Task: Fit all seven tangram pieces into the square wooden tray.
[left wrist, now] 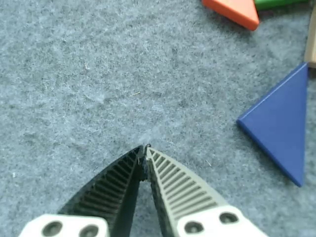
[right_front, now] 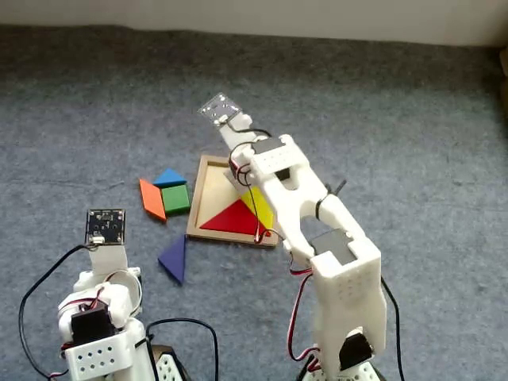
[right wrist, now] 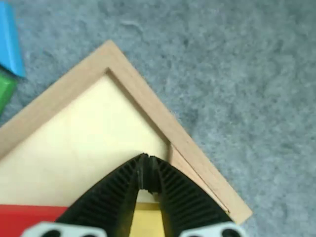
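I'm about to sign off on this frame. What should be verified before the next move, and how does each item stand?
1. Left gripper free to pick: ok, shut on nothing above the carpet.
2. Right gripper free: ok, shut and empty over the wooden tray.
3. Room in the tray: ok, bare floor shows beside the red triangle and yellow piece.
4. Loose pieces lying flat on the carpet: ok, dark blue triangle, orange parallelogram, green square, light blue triangle.
5. All seven pieces accounted for: ok; seven show, though the right arm covers part of the tray.
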You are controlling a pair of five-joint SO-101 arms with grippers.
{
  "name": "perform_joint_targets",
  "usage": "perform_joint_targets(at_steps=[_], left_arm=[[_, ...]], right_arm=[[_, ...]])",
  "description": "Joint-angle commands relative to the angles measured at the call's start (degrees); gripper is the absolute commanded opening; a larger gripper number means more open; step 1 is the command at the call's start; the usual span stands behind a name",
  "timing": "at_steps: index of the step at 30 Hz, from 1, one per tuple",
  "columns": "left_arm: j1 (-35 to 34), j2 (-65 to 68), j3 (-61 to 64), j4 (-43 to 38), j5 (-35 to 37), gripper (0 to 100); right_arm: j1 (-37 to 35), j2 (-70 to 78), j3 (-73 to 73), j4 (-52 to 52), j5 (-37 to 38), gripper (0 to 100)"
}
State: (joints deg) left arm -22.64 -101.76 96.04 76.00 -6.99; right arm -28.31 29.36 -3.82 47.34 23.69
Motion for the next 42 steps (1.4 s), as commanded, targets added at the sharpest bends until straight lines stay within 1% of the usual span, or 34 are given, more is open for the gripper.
perform_joint_targets(at_steps=[1,10,11,16,21,24,27,30,33,39,42], left_arm=[[-0.48,-2.59,1.10,0.26,0.35,1],[-0.48,-2.59,1.10,0.26,0.35,1],[-0.48,-2.59,1.10,0.26,0.35,1],[-0.48,-2.59,1.10,0.26,0.35,1],[-0.48,-2.59,1.10,0.26,0.35,1],[-0.48,-2.59,1.10,0.26,0.35,1],[-0.48,-2.59,1.10,0.26,0.35,1],[-0.48,-2.59,1.10,0.26,0.35,1],[-0.48,-2.59,1.10,0.26,0.35,1],[-0.48,-2.59,1.10,0.26,0.35,1],[-0.48,-2.59,1.10,0.26,0.35,1]], right_arm=[[2.33,-5.85,-1.36,2.07,-0.62,0.8],[0.48,-16.75,-1.19,12.97,-0.97,0.8],[0.04,-17.63,-1.19,14.20,-2.29,0.8],[-2.07,-21.49,-1.19,17.54,-14.59,0.8],[-6.20,-21.76,-0.57,18.86,-20.92,0.8],[-9.63,-21.85,2.07,16.31,-24.26,0.8],[-13.67,-21.58,5.67,9.98,-28.48,1.0],[-16.84,-21.67,11.03,0.57,-28.92,1.1],[-18.51,-21.67,15.08,-6.55,-28.92,1.1],[-20.09,-21.67,16.40,-7.87,-29.27,2.3],[-21.23,-21.41,12.79,-7.87,-29.27,11.5]])
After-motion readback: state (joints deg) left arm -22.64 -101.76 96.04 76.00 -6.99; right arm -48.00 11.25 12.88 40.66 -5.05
